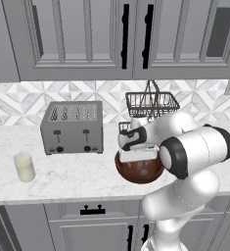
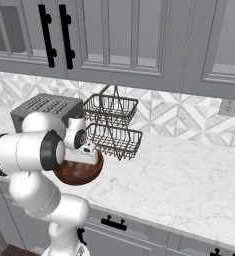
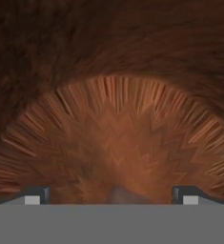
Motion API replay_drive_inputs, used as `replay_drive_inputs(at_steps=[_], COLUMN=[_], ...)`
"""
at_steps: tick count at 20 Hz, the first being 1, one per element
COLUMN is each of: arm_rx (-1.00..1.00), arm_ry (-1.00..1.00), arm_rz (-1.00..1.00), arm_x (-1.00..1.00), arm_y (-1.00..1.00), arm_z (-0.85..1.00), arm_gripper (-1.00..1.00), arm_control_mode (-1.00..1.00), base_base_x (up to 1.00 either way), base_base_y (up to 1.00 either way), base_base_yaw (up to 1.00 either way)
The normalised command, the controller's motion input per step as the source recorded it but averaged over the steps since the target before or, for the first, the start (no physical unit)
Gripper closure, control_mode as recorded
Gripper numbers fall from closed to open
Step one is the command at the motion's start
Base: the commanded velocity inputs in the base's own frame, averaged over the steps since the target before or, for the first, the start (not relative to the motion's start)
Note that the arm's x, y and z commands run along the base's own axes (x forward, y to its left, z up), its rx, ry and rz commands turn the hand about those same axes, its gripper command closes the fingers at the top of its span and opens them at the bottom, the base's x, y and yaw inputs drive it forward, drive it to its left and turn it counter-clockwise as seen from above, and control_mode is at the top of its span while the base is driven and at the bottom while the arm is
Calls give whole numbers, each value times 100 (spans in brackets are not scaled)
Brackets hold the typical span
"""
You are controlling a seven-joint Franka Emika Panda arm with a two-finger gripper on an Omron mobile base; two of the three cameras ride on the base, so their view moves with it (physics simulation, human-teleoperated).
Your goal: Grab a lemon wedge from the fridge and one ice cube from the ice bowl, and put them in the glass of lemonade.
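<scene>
While the arm bends forward over the marble surface (image 1: 77, 179), its hand is sunk into the ice bowl (image 1: 138, 174), the wide reddish-brown bowl that serves as the landmark here. In the hand view the gripper (image 3: 111, 194) looks straight at the bowl's brown, streaked inner wall (image 3: 113, 124), and the two dark tips stand far apart at the lower edge, so the jaws are spread wide and released, with nothing between them. Whether any ice cube lies in the bowl cannot be told.

The toaster (image 1: 73, 127) stands to the left of the bowl, against the tiled back wall. The glass of lemonade (image 1: 24, 166), a small clear tumbler of pale yellow liquid, stands well apart from the bowl, further left than the toaster and nearer the front edge of the surface. A two-tier wire basket (image 2: 114, 125) stands just behind the bowl. Grey panelled cabinets (image 1: 82, 34) with black handles hang above the bowl.
</scene>
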Motion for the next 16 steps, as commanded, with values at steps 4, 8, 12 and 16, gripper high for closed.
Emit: replay_drive_inputs(at_steps=[4, 8, 12, 16], arm_rx=[0, 0, 0, 0], arm_ry=[0, 0, -6, -7], arm_rz=[0, 0, 0, 0], arm_x=[4, -3, -40, -23], arm_y=[0, 0, -1, 0], arm_z=[0, -11, -1, 0], arm_gripper=[-100, -100, -100, -100], arm_control_mode=[-100, -100, -100, -100], base_base_x=[0, 0, 0, 0], base_base_y=[0, 0, 0, 0], base_base_yaw=[0, 0, 0, 0])
